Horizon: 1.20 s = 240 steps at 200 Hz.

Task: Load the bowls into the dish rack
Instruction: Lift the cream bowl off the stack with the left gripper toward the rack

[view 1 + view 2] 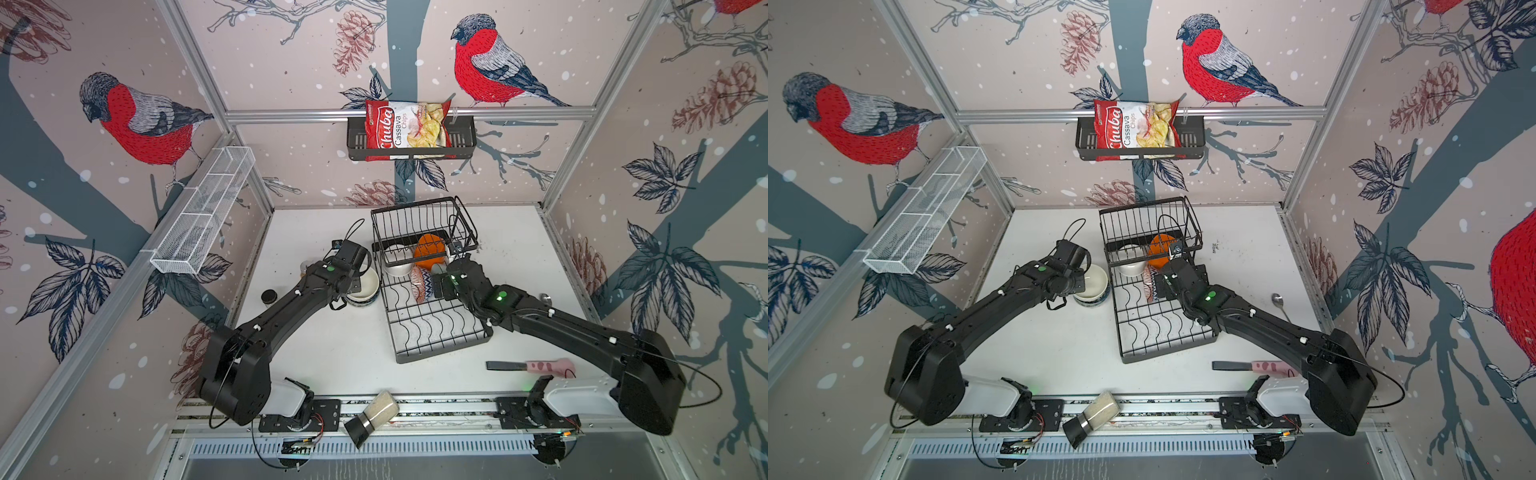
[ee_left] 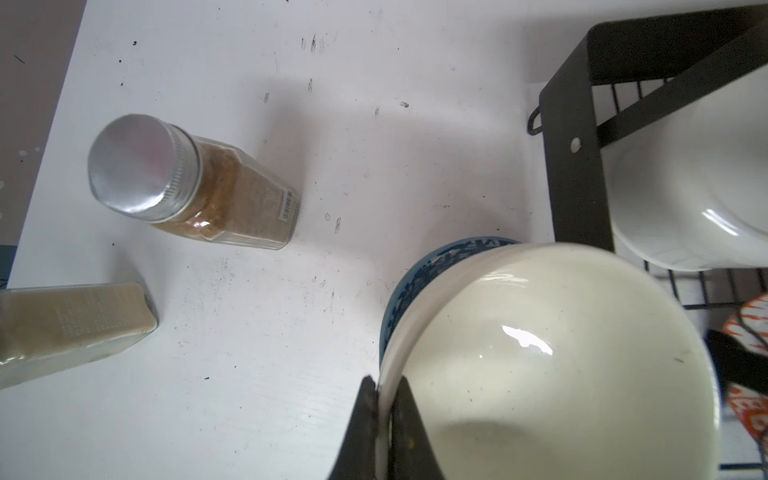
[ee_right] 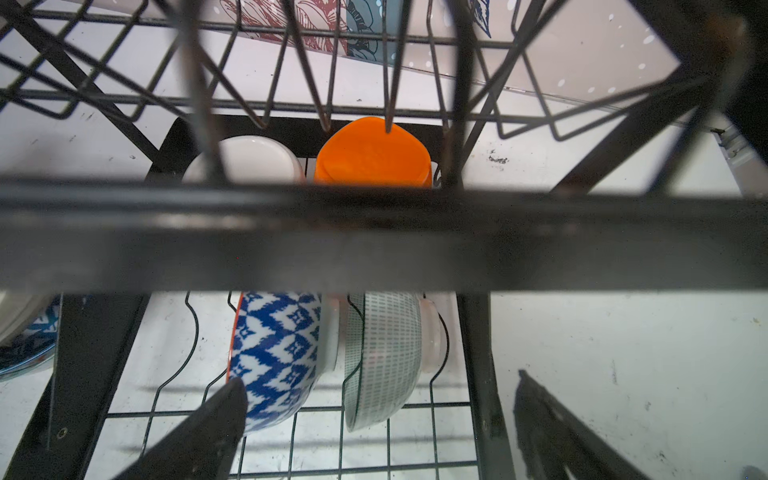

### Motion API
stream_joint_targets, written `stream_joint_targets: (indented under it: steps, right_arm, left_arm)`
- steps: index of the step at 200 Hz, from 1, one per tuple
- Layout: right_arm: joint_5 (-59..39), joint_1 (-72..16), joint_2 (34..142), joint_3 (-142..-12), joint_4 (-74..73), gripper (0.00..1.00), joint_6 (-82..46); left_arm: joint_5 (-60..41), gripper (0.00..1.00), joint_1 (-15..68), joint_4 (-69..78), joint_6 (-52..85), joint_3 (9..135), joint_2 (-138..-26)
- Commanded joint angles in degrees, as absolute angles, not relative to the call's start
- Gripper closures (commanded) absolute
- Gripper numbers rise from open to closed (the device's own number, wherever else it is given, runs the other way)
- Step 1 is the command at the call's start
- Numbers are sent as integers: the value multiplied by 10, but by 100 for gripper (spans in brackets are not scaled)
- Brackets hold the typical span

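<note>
Under rack tier: orng bowl, wht bowl | slots: blue bowl

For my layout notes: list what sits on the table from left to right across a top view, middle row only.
Small dark-topped jar → cream bowl over blue-patterned bowl → dish rack → spoon

Dish rack mid-surface.
Several bowls stand in it; two bowls just left; jar farther left.
</note>
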<state>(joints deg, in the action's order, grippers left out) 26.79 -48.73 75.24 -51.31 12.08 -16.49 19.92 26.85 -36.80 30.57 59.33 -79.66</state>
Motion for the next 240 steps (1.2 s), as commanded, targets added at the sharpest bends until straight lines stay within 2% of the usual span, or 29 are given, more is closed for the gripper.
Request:
stream_joint_targets:
  steps: [1,38,81,130,208,240]
  right_arm:
    - [260,-488,751,-516,110,1,-171]
    - [221,-489,748,-529,113,1,-179]
    - [173,-500,753,-549,118,1,-192]
    - [159,-525,772,-597,160,4,-202]
    - [134,-546,794,-672,262,18,-232]
    - [137,-567,780,-678,302,23,-242]
  left_arm:
    - [190,100,268,-347,305,593,-779]
    - [160,100,268,-359,297,576,-746]
    - [76,100,268,-328,282,532,-682]
    - [32,100,273,-326,279,516,-632]
    - [70,100,380,-304,346,515,-638]
    - [81,100,400,-291,361,516,-657]
